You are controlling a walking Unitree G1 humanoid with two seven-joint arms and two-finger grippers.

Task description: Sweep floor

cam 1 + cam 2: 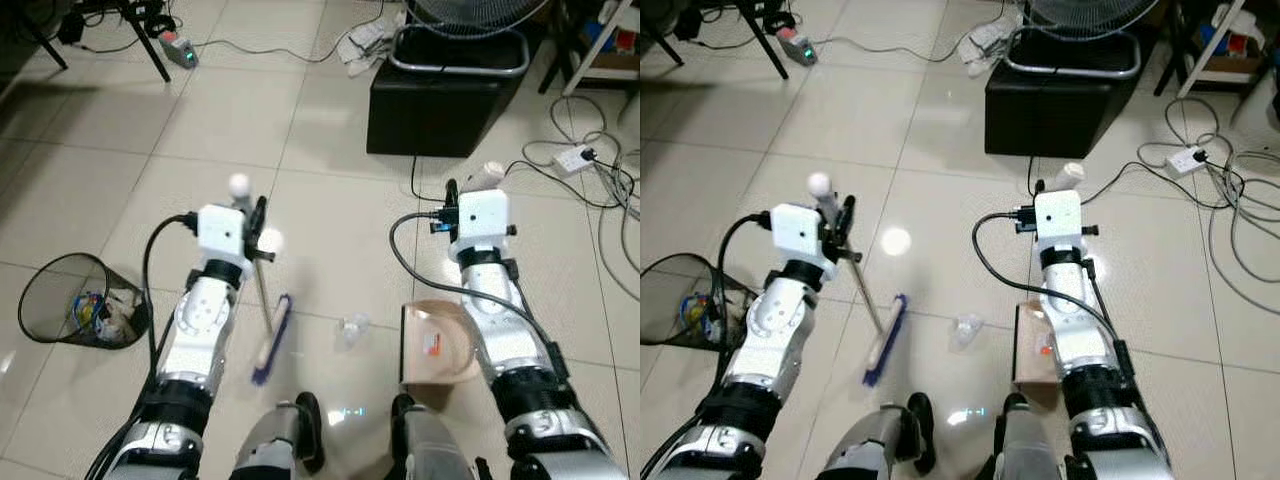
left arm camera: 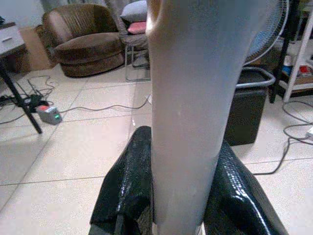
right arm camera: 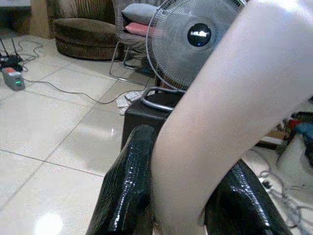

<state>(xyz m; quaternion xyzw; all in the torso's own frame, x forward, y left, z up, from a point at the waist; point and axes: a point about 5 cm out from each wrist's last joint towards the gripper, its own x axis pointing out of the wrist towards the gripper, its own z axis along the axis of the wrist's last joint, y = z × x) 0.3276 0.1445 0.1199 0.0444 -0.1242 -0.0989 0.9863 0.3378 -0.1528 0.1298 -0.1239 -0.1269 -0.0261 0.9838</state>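
Observation:
My left gripper (image 1: 259,222) is shut on the pale handle (image 2: 188,107) of a small broom. Its thin shaft slants down to the blue brush head (image 1: 271,340) on the tiled floor between my arms. My right gripper (image 1: 452,200) is shut on the curved beige handle (image 3: 230,117) of a tan dustpan (image 1: 440,345), which lies flat on the floor beside my right forearm. A crumpled clear scrap of litter (image 1: 351,328) rests on the tiles between brush and pan.
A black wire waste basket (image 1: 75,300) with rubbish stands at my left. Ahead are a black box (image 1: 440,100) with a fan on it, a power strip (image 1: 178,50), and cables (image 1: 585,165) on the right. My feet (image 1: 308,425) show below.

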